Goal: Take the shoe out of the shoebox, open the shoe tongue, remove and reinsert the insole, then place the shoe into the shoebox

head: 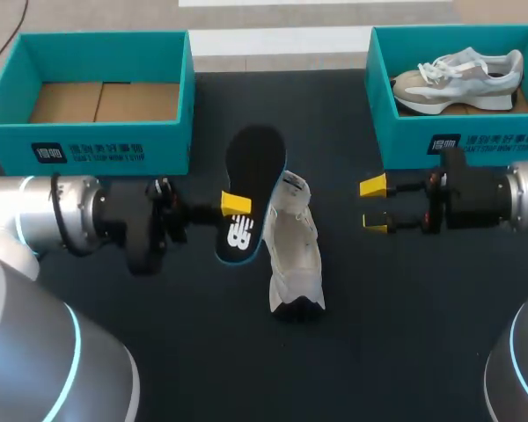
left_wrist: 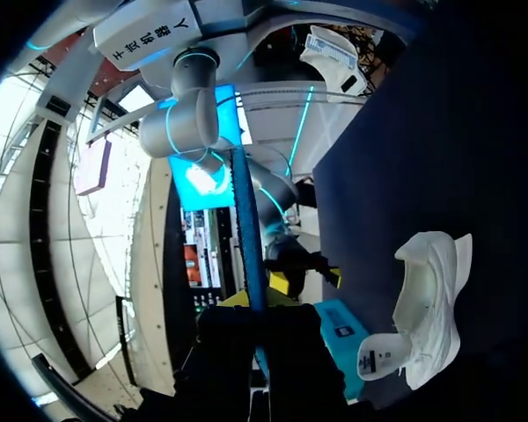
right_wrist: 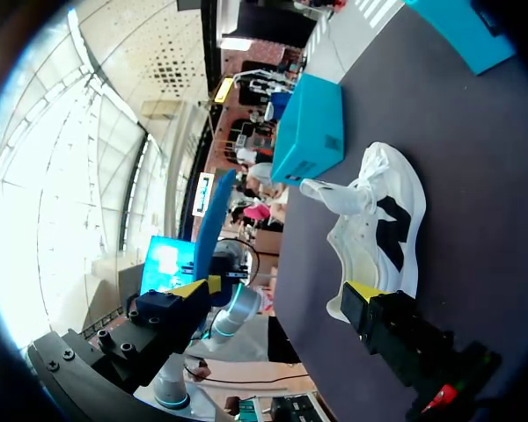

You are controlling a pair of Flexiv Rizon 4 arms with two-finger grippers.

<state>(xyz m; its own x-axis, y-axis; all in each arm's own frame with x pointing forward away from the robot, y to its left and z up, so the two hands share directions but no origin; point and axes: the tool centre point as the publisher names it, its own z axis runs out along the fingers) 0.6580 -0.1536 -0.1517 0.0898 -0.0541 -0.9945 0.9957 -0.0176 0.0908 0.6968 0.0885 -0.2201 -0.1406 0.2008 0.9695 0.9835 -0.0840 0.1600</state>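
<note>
A white shoe lies on the dark table, toe toward the back, its tongue pulled up. My left gripper is shut on the black, blue-edged insole, holding it in the air just left of the shoe. In the left wrist view the insole stands edge-on between my fingers, with the shoe off to one side on the table. My right gripper hangs open to the right of the shoe, holding nothing. The right wrist view shows its gripper open, with the shoe ahead and the insole beyond.
An empty teal shoebox stands at the back left. A second teal shoebox at the back right holds a grey and white shoe. Dark tabletop surrounds the white shoe toward the front.
</note>
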